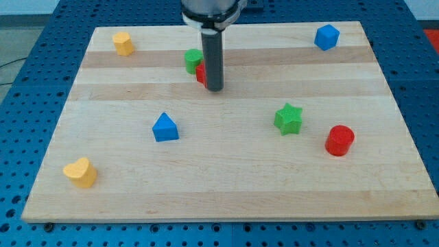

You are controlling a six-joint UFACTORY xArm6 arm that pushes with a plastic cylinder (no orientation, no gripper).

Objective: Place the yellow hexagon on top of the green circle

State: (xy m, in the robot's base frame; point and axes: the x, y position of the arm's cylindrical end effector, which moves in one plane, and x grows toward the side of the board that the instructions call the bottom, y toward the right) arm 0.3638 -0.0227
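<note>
In the camera view, the upper part of the arm is cut off by the view's top edge; only the dark rod and a bit of its mount show. My tip (215, 89) rests on the wooden counter (240, 185). It is a plain rod end that clasps nothing.

A red block (199, 74) sits just to the view's left of my tip, touching or nearly touching the rod. The rod covers most of it, so its shape cannot be made out. The green circle (193, 60) stands just beyond that red block, up and to the view's left of my tip, and seems to touch the red block.

The yellow hexagon (123, 43) lies well apart from my tip, far toward the view's upper left, near the counter's corner.

Toward the view's lower left of my tip are a blue triangle (164, 127) and, farther off, a yellow heart (81, 172). To the lower right are a green star (289, 119) and a red cylinder (339, 140). A blue block (327, 36), its shape unclear, sits far to the upper right.
</note>
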